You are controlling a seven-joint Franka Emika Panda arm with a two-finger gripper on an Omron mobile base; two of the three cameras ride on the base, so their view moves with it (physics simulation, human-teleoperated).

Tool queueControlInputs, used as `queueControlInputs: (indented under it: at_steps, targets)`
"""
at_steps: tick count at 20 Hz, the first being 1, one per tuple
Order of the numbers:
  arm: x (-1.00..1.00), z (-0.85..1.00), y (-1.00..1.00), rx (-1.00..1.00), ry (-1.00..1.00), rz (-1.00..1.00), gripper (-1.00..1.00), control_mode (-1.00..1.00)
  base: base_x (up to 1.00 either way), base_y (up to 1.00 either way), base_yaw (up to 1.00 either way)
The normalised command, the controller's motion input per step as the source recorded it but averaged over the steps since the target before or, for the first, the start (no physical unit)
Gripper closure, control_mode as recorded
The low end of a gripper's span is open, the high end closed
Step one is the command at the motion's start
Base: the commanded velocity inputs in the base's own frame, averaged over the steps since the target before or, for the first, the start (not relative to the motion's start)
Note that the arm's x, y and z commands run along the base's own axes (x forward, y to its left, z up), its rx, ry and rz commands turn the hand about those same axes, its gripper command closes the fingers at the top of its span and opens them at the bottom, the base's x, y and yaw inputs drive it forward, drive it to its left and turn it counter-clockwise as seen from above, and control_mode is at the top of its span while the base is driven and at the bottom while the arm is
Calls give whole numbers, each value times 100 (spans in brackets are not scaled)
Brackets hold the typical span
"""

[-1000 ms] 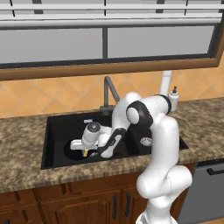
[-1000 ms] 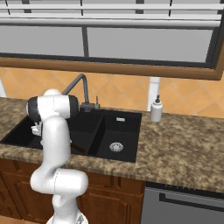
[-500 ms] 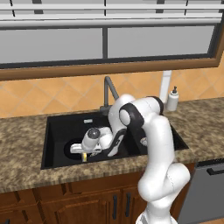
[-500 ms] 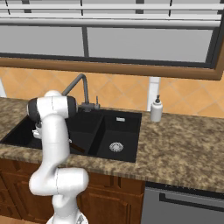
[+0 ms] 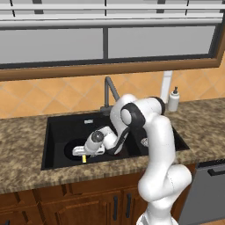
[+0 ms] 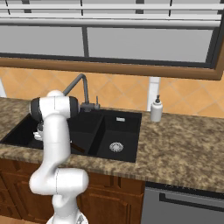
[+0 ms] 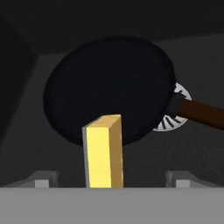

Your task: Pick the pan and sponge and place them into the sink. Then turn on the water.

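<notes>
Speckled brown granite tabletop [image 5: 26,145] across the middle of both base frames, orange tiled backsplash and a wide window above, wooden cabinets below. Matte black double sink [image 5: 57,127] sunk into it, left of centre in the left base frame; dark faucet [image 5: 110,90] at its back rim, white soap bottle [image 5: 174,99] at the right. Arm bent down into the wide basin. Claw [image 5: 83,154] low at the frame's lower left, fingers spread wide apart, gripping nothing. Sponge [image 7: 104,151] edge-on as a yellow strip between the fingertips [image 7: 42,179], touching neither. Pan [image 7: 109,87] flat on the basin floor just beyond, handle toward the right edge, over the silver drain [image 7: 175,113]. Narrow basin at right open, its drain [image 6: 116,147] bare.
</notes>
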Motion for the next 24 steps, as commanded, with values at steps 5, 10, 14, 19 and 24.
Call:
queueControlInputs:
  at_steps: [5,10,14,19,24]
  targets:
    - [0,75,0,0,0,0,-100,-100,0,0,0]
    - [-5,96,0,0,0,-1,-100,-100,0,0,0]
    - [-12,100,0,0,0,-2,-100,-100,0,0,0]
    - [-6,100,6,-5,3,-5,-100,-100,0,0,0]
    - [0,100,14,-9,7,-8,-100,-100,0,0,0]
